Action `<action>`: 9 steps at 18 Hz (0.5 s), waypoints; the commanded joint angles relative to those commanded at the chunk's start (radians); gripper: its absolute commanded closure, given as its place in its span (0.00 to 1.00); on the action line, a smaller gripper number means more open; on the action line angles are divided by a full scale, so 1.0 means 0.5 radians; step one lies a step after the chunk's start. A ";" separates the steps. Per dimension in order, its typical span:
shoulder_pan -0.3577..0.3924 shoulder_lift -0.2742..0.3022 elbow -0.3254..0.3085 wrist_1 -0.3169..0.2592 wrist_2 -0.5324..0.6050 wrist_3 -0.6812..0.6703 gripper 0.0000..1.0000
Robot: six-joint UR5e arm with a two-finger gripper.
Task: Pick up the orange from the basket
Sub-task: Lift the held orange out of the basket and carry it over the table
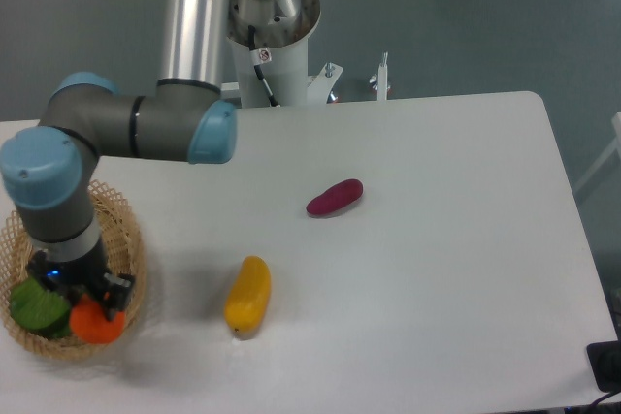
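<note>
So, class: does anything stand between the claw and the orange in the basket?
Nothing visible does. The claw is right on top of the orange, at the right side of the basket. The green item lies to the left, out of the way. The fingers have closed on the orange.

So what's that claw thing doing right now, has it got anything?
Gripper: closed on the orange, which sits at its tip over the near rim of the basket.
</note>
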 joint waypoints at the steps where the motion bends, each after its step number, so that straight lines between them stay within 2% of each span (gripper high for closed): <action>1: 0.055 0.003 -0.012 0.006 0.000 0.031 0.56; 6: 0.340 0.071 -0.015 -0.009 0.000 0.251 0.56; 9: 0.454 0.095 -0.028 -0.018 0.000 0.432 0.56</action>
